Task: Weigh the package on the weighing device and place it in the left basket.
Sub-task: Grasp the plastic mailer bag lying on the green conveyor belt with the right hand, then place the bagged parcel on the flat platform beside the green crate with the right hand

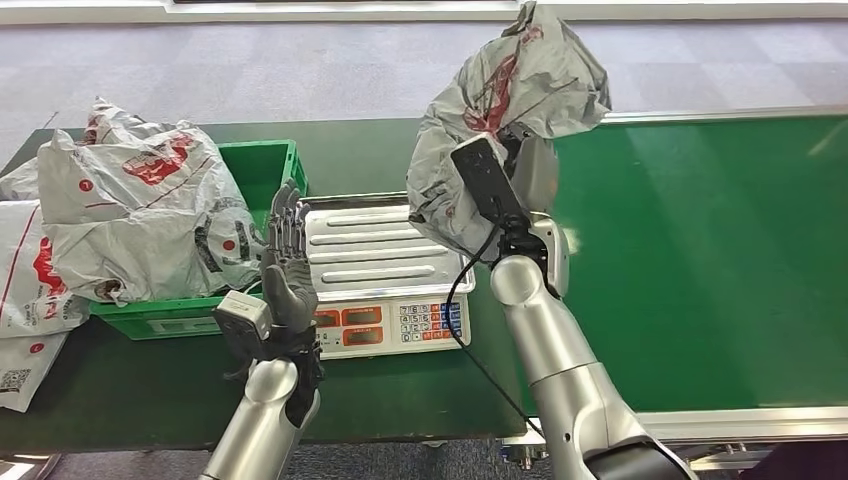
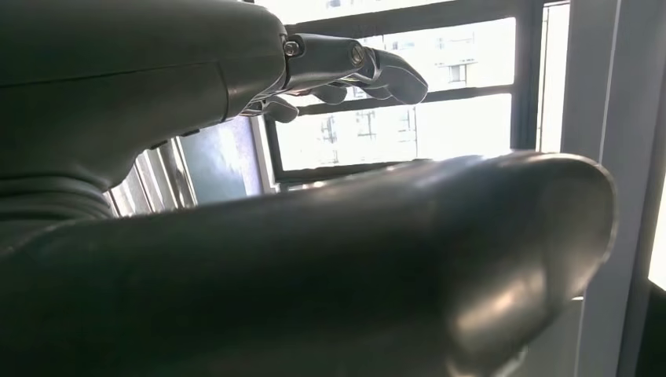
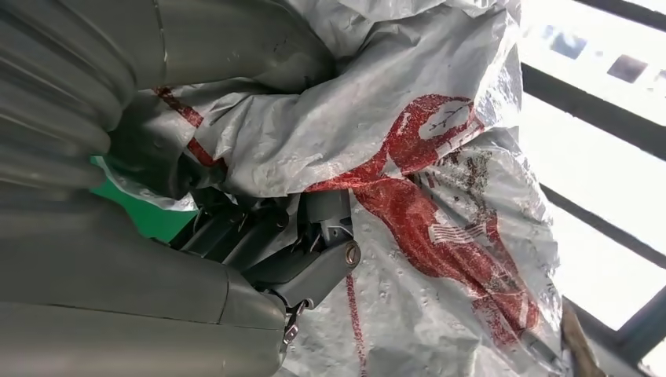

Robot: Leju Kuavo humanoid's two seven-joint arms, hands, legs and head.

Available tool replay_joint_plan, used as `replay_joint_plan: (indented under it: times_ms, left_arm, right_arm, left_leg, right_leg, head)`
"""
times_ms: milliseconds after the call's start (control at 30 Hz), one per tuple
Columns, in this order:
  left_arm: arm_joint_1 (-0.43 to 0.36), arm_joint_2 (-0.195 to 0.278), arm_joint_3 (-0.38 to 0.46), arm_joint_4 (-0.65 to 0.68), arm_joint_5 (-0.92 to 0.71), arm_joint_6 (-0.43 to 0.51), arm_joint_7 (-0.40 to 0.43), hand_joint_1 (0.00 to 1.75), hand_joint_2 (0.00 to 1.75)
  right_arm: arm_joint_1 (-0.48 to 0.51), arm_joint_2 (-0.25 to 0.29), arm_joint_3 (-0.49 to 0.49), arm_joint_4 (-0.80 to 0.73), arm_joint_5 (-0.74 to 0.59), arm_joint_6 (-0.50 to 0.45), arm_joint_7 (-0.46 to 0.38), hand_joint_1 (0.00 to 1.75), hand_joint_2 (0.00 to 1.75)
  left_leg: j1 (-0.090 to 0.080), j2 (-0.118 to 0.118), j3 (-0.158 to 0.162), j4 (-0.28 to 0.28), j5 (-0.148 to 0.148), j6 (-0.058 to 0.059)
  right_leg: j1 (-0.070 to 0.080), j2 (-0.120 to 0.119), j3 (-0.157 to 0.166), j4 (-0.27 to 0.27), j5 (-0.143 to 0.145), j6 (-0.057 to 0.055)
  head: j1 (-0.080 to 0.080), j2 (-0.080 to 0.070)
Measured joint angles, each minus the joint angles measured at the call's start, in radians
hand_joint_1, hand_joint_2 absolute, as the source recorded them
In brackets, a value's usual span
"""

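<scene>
Right hand (image 1: pixel 520 165) raised, fingers clenched; left hand (image 1: pixel 287 262) upright, empty, fingers straight

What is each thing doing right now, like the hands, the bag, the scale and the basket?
Right hand: grips the grey package, lifted above the table.
Left hand: open, upright, holding nothing.
Scale: tray bare.
Green basket: filled with packages.
Conveyor belt: bare.
</scene>
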Motion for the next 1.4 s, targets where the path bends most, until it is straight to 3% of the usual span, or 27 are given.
replay_joint_plan:
  times_ms: [167, 500, 567, 733, 967, 1100, 1200, 1400]
  left_arm:
    - [0.001, -0.002, 0.010, -0.017, 0.034, 0.034, 0.000, 0.00, 0.00]
    - [0.014, -0.008, 0.072, -0.062, 0.058, 0.037, 0.000, 0.00, 0.00]
    - [0.016, -0.009, 0.077, -0.067, 0.058, 0.033, 0.000, 0.00, 0.00]
    - [0.017, -0.012, 0.087, -0.069, 0.057, 0.003, 0.000, 0.00, 0.00]
    - [0.017, -0.018, 0.096, -0.070, 0.052, -0.004, 0.000, 0.00, 0.00]
    - [0.017, -0.022, 0.105, -0.073, 0.049, -0.004, 0.000, 0.00, 0.00]
    - [0.017, -0.024, 0.112, -0.077, 0.046, -0.004, 0.000, 0.00, 0.00]
    - [0.020, -0.025, 0.123, -0.089, 0.040, 0.000, 0.000, 0.00, 0.00]
  right_arm:
    - [-0.082, 0.017, 0.072, 0.146, -0.045, 0.012, 0.043, 1.75, 1.75]
    - [-0.141, 0.023, 0.230, 0.250, -0.168, 0.057, 0.063, 1.75, 1.75]
    - [-0.147, 0.023, 0.239, 0.263, -0.192, 0.105, 0.052, 1.75, 1.75]
    - [-0.155, 0.024, 0.265, 0.304, -0.286, 0.342, -0.053, 1.75, 1.75]
    - [-0.160, 0.025, 0.278, 0.343, -0.314, 0.393, -0.092, 1.71, 1.75]
    - [-0.162, 0.025, 0.289, 0.356, -0.341, 0.418, -0.095, 0.00, 1.75]
    - [-0.162, 0.025, 0.300, 0.372, -0.358, 0.417, -0.096, 0.00, 1.75]
    - [-0.162, 0.025, 0.306, 0.394, -0.362, 0.320, -0.093, 0.00, 1.75]
  left_leg:
    - [0.000, 0.000, -0.001, 0.000, -0.001, 0.000]
    - [0.000, 0.000, -0.001, 0.000, -0.001, 0.000]
    - [0.000, 0.000, -0.001, 0.000, -0.001, 0.000]
    - [0.000, 0.000, -0.001, 0.000, -0.001, 0.000]
    - [0.000, 0.000, -0.001, 0.000, -0.001, 0.000]
    - [0.000, 0.000, -0.002, 0.000, -0.001, 0.000]
    - [0.000, 0.000, -0.002, 0.000, -0.001, 0.000]
    - [0.000, 0.000, -0.002, 0.000, -0.001, 0.000]
  right_leg:
    - [0.000, 0.001, -0.001, 0.000, 0.000, 0.000]
    - [0.000, 0.001, -0.002, 0.000, -0.001, 0.000]
    - [0.000, 0.001, -0.002, 0.000, -0.001, 0.000]
    - [0.000, 0.001, -0.002, 0.000, -0.001, 0.000]
    - [0.000, 0.001, -0.002, 0.000, -0.001, 0.000]
    - [0.000, 0.001, -0.002, 0.000, -0.001, 0.000]
    - [0.000, 0.001, -0.002, 0.000, -0.001, 0.000]
    - [0.000, 0.001, -0.002, 0.000, -0.001, 0.000]
  head:
    - [0.000, 0.000]
    - [0.000, 0.000]
    - [0.000, 0.000]
    - [0.000, 0.000]
    - [0.000, 0.000]
    - [0.000, 0.000]
    - [0.000, 0.000]
    - [0.000, 0.000]
